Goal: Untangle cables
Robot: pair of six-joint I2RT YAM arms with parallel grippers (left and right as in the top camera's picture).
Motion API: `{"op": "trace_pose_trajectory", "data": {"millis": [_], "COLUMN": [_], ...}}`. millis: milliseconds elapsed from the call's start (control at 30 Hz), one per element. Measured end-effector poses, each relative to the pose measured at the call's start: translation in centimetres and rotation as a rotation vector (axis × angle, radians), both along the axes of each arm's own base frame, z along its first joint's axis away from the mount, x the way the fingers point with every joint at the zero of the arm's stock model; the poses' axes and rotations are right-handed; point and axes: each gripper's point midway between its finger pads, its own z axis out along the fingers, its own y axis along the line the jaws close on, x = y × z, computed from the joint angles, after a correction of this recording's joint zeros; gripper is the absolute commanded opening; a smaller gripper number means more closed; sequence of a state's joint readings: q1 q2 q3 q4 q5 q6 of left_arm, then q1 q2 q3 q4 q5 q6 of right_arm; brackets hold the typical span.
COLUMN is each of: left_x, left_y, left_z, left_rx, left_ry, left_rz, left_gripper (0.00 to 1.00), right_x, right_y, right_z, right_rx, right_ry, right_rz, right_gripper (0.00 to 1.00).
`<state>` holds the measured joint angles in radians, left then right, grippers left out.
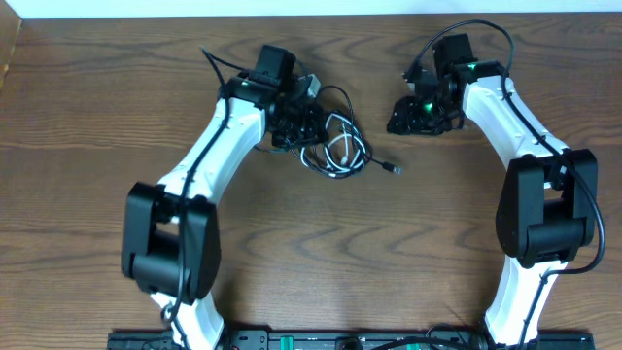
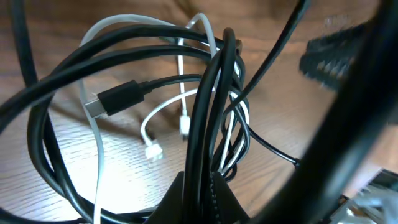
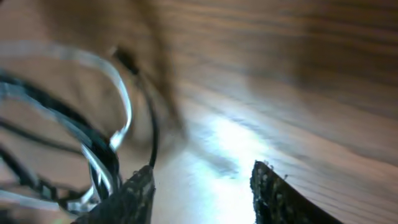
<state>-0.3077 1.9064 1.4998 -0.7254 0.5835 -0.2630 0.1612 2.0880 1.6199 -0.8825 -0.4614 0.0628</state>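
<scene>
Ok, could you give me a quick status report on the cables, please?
Left gripper shut on black cable. Right gripper open, empty. White cable looped through it, not untangled. No obstruction seen.

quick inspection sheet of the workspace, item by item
surface: wooden table, bare grain around the tangle
job's things: black cable and white cable looped together; one black plug trails out of the heap
clutter: nothing seen
claws: left claw shut on black cable strands; right claw open, nothing between its fingers
cables: arm cords run along both arms
surroundings: dark rail at the table's near edge
</scene>
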Motion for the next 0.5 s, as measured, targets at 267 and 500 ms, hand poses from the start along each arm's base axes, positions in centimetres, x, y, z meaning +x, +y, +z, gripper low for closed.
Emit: {"op": "trace_pose_trajectory", "data": {"millis": [267,500], "left_x": [0.3,0.6], "left_y": [0.6,0.6], "left_z": [3.4,3.4], "left_rx": [0.007,0.012], "left_ry": [-0.1,-0.116], "left_rz": [0.018,0.022], "left_gripper": [0.07,0.07], "right_x": [-1.6,-2.4], "right_y": [2.4,5.5], "right_z": [3.5,10.1], "right_rx": [0.125,0.173], "right_ry": [-0.049,-0.216], "right_rz": [0.159,0.264], "right_gripper": [0.53,0.49]}}
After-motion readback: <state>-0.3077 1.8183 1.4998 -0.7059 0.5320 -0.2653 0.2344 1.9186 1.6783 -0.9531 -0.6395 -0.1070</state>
